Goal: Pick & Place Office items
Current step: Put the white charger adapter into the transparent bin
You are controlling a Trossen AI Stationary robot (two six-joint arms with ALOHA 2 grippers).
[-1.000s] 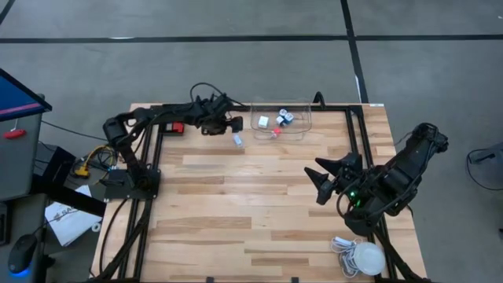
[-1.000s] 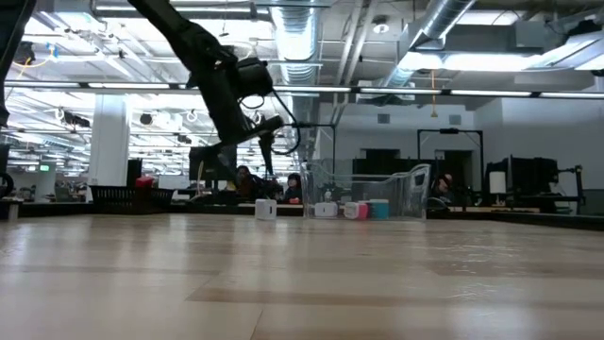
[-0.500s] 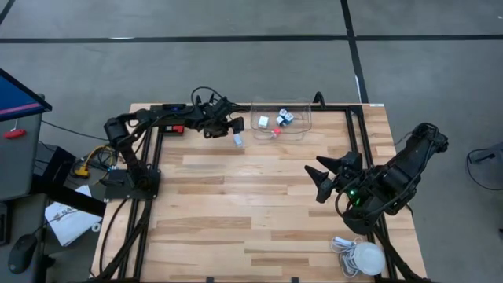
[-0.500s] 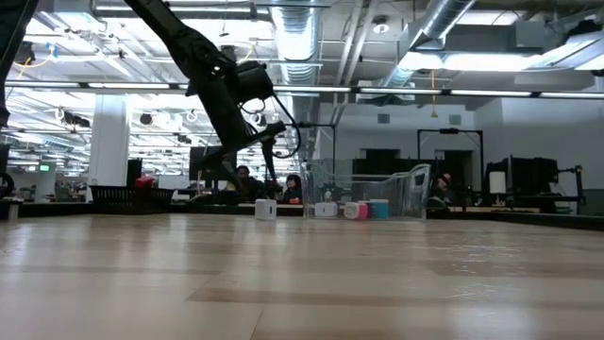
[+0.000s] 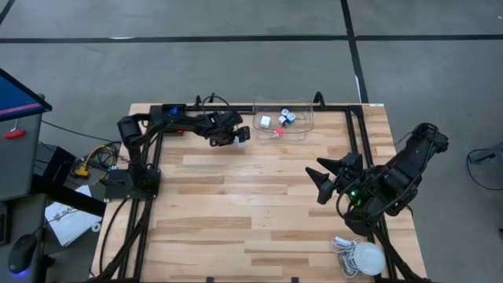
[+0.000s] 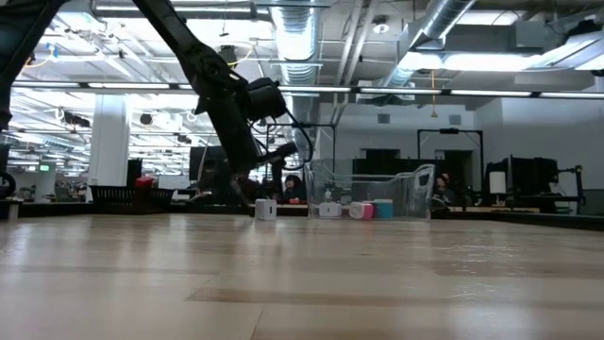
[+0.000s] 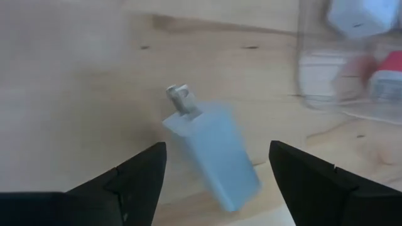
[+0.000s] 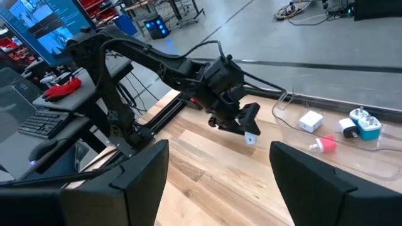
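Reaching low over the wooden surface, the left pincer straddles a pale-blue pronged plug block, fingers spread, nothing gripped; right pincer waits open

Even, bright overhead light on the pale wooden plank desk — shadows faint and soft. At table height, ceiling strip lamps glare against a dim room. Between the left claw's fingers, the small white plug-shaped block smears with blur.

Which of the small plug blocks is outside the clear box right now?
The pale plug block lying on the bare wood between the open left gripper's fingers; the others sit inside the clear box.
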